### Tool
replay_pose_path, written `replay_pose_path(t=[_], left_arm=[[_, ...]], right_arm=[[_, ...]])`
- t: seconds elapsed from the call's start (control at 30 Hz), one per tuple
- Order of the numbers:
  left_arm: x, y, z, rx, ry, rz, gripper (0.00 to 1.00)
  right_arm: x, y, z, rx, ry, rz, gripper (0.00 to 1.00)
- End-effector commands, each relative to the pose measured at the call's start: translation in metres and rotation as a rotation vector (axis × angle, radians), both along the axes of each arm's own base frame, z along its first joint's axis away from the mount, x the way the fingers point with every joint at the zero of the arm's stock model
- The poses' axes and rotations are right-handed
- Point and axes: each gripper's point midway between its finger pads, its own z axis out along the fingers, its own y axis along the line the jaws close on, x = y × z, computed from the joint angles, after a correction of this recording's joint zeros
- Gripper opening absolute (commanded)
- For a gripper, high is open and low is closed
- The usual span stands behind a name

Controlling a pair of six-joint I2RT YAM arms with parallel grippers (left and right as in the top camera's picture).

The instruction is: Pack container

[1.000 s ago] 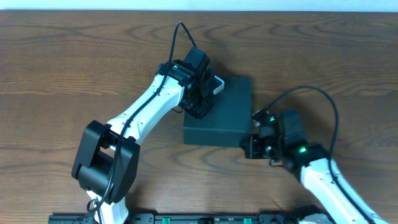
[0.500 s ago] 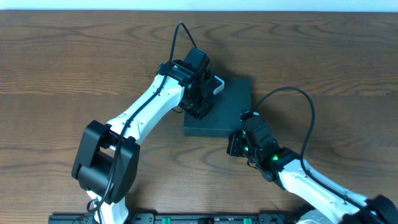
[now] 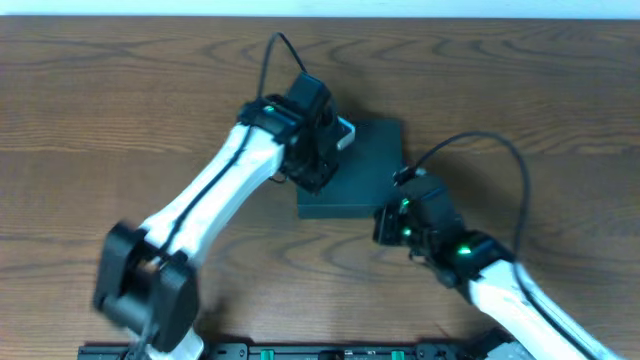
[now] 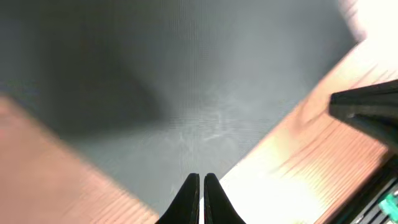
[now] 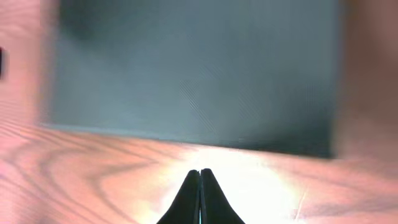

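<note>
The right tool (image 5: 200,190), pinched shut and empty, has swung round to the container (image 3: 365,170), at its near edge. The left tool (image 4: 200,198), likewise closed on nothing, blurs, perhaps lifting away. Packing looks finished.

The container (image 3: 365,168) lies on the table (image 3: 100,100), left jaws above, right jaws before it.

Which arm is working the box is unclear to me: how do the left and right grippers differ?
The left gripper hangs over the container, near a corner; the right gripper hangs over the table, the container just ahead. Overhead, green lights show by the right gripper, none by the left. Both are shut, holding nothing.
</note>
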Motion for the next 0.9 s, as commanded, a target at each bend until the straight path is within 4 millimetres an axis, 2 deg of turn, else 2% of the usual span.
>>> replay_pose_path(t=[0.0, 0.07, 0.1, 0.13, 0.17, 0.2, 0.4, 0.87], left_arm=[[0.016, 0.022, 0.077, -0.111, -0.165, 0.147, 0.06], [0.02, 0.043, 0.105, -0.152, -0.221, 0.23, 0.06], [0.02, 0.049, 0.112, -0.159, -0.239, 0.245, 0.06], [0.02, 0.055, 0.12, -0.167, -0.259, 0.261, 0.16], [0.02, 0.063, 0.128, -0.176, -0.281, 0.28, 0.66], [0.02, 0.067, 0.132, -0.18, -0.294, 0.288, 0.96], [0.019, 0.071, 0.134, -0.179, -0.297, 0.297, 0.95], [0.019, 0.071, 0.133, -0.176, -0.291, 0.297, 0.96]], right_arm=[[0.029, -0.034, 0.074, -0.103, -0.263, -0.036, 0.01], [0.037, -0.058, 0.111, -0.128, -0.377, -0.073, 0.02], [0.038, -0.065, 0.119, -0.128, -0.401, -0.093, 0.1], [0.039, -0.075, 0.128, -0.127, -0.427, -0.129, 0.44], [0.039, -0.084, 0.136, -0.123, -0.451, -0.157, 0.99], [0.04, -0.088, 0.138, -0.123, -0.459, -0.171, 0.99], [0.038, -0.093, 0.131, -0.137, -0.427, -0.18, 0.99], [0.023, -0.096, 0.078, -0.21, -0.206, -0.151, 0.99]])
